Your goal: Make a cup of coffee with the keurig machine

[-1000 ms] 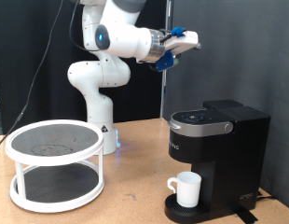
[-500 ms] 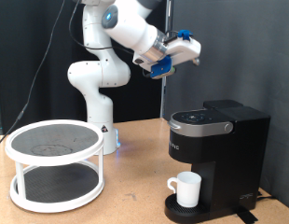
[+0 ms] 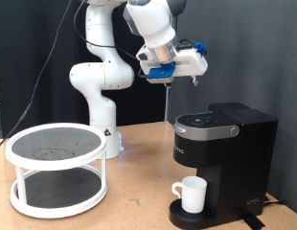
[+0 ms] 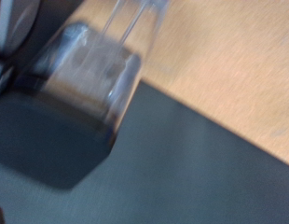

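On a wooden table [image 3: 139, 196], one white round two-tier stand [image 3: 56, 168] is set at the exterior view's left, well apart from the single keurig machine [image 3: 222, 163] at the right. One white cup [image 3: 192, 194] is seen upright on the machine's round drip tray, under the closed lid, with its handle turned towards the exterior view's left. Nothing is seen on the stand's dark upper shelf. The robot's white base [image 3: 99, 96] is placed behind the stand, against a black curtain. The gripper [image 3: 194, 63] is held high in the air above the machine, well clear of its lid, and nothing is seen between its fingers; they are spread wide. Pale lettering on the machine's front is too small to be read. The wrist view is blurred: only a dark surface, a wooden area and a translucent shape are made out.
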`<state>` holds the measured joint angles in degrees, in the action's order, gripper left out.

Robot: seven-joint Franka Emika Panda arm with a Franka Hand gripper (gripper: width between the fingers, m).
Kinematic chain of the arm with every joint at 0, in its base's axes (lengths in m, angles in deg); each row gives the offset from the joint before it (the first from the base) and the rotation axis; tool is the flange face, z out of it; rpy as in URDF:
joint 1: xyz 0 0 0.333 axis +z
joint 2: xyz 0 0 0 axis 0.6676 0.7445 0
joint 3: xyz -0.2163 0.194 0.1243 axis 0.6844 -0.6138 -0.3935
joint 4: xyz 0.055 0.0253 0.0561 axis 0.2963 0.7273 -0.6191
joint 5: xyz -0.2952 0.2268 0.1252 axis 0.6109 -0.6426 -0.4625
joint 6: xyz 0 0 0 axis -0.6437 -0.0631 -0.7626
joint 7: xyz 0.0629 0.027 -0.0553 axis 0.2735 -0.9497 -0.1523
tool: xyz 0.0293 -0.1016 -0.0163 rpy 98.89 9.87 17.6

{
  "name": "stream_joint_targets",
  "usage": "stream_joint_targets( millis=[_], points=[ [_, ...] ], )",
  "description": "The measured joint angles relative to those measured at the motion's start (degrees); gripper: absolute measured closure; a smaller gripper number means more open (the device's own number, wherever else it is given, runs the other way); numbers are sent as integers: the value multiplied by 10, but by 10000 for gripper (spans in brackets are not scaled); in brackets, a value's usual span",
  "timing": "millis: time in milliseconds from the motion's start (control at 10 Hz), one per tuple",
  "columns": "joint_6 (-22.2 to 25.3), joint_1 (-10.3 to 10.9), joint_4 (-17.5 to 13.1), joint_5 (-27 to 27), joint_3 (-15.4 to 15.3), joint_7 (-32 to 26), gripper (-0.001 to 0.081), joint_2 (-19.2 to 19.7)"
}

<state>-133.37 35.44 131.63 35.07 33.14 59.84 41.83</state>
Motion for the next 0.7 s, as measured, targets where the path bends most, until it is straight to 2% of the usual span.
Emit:
stream_joint_targets(
  millis=[200, 500, 600, 700],
  points=[
    [50, 10, -6, -118, 27, -77, 72, 5],
    [158, 18, -12, -291, 62, -142, 72, 31],
    [181, 21, -12, -333, 71, -164, 72, 51],
    [171, 20, -12, -316, 68, -162, 72, 50]
  ],
)
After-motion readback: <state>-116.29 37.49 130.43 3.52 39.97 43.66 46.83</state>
